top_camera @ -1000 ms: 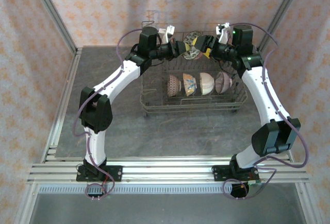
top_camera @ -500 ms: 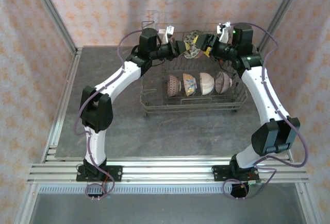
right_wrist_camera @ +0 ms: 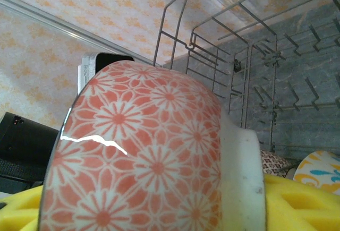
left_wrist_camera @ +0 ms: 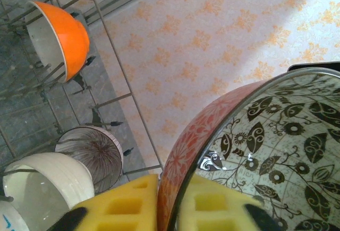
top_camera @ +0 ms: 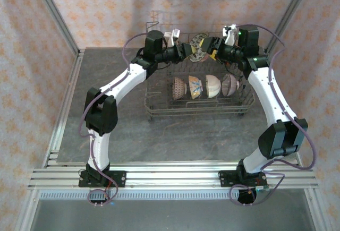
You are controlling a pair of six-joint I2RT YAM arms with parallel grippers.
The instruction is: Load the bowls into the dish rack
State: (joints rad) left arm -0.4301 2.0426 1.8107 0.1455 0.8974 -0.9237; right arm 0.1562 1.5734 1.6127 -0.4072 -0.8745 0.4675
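The left jaws straddle the rim of a patterned bowl [left_wrist_camera: 276,135], coral flowers outside and black leaves inside. One yellow pad [left_wrist_camera: 125,204] lies along the outer wall and the other sits inside. I cannot tell whether they press the rim or merely flank it. The right jaws are closed across the same bowl from the opposite side, with one pad [right_wrist_camera: 303,204] against its white foot and the other at its rim. The bowl hangs on edge in the air between the two arms, above the far side of the dish rack [top_camera: 196,112]. Below it, four bowls [top_camera: 212,85] stand on edge in a row among the tines. In the left wrist view an orange bowl [left_wrist_camera: 66,32] stands in the rack beyond a brown-streaked one [left_wrist_camera: 90,151]. The rack sits on the grey worktop [top_camera: 122,135].
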